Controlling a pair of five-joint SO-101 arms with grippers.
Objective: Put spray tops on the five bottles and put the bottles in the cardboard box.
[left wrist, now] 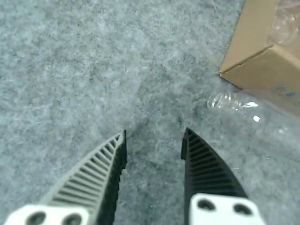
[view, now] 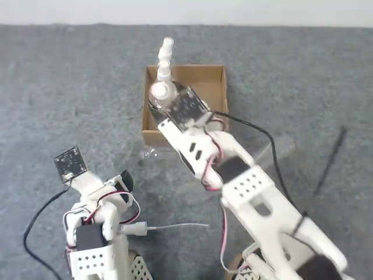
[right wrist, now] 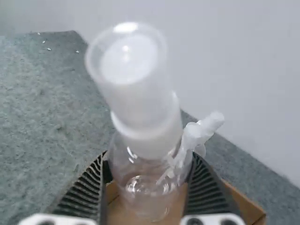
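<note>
- Your right gripper is clamped on a clear plastic bottle with a white spray top, above the brown cardboard box at 12 o'clock.
- Your left gripper stands open over grey carpet. A second, topless clear bottle lies at its 1 o'clock, beside the box.

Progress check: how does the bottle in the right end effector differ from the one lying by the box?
Held bottle stands roughly upright over the cardboard box, in the right end effector; loose bottle lies on its side beside it. Held bottle has a white top; loose bottle's neck is bare. Both are clear.
</note>
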